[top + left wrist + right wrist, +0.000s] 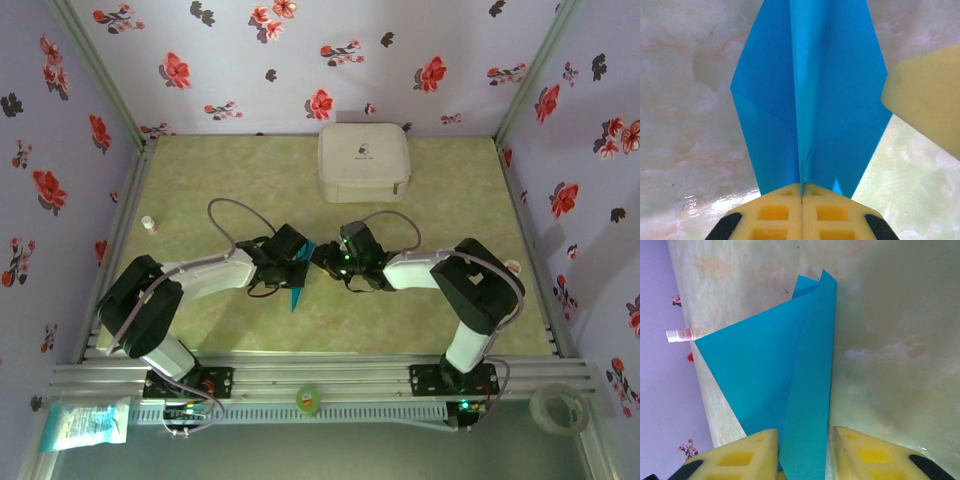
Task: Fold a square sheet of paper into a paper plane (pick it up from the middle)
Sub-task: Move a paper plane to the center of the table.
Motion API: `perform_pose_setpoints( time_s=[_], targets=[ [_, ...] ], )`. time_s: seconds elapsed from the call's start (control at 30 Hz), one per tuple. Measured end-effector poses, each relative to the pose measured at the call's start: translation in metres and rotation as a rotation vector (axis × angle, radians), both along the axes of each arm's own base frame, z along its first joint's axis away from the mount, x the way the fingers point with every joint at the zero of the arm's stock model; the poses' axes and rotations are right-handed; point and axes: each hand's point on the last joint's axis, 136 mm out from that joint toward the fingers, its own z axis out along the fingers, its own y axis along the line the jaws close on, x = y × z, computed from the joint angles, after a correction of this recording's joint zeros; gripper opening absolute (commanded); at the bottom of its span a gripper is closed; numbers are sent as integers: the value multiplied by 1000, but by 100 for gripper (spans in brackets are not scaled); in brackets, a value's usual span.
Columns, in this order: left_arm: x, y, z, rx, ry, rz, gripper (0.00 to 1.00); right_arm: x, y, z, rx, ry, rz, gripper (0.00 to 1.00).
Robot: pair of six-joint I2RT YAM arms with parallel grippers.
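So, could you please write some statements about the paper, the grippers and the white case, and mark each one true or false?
1. The left gripper is shut on the blue paper. True.
2. The white case lies between the arm bases. False: it lies at the far side of the table, near the back wall.
3. The right gripper has its fingers apart, with the paper passing between them. True.
4. The blue paper is a flat, unfolded square. False: it is folded, with a centre crease and layers.

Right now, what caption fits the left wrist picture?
Shut left gripper pinches the folded blue paper plane, marbled table behind.
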Motion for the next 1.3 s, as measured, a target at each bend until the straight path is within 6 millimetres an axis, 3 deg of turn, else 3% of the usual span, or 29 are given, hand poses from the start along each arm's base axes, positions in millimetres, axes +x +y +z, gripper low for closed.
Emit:
perform_pose_setpoints(
  time_s=[0.33,0.93,1.3],
  targets=[
    [0,0,-5,9,13,-1,6,-6,-7,-11,-62,30,19,17],
    [-6,-11,-13,-27,55,-30,18,-9,-10,-15,-87,36,24,8],
    [-8,-15,-14,-46,70,-41,13,-9,-10,-16,-87,35,26,7]
  ],
)
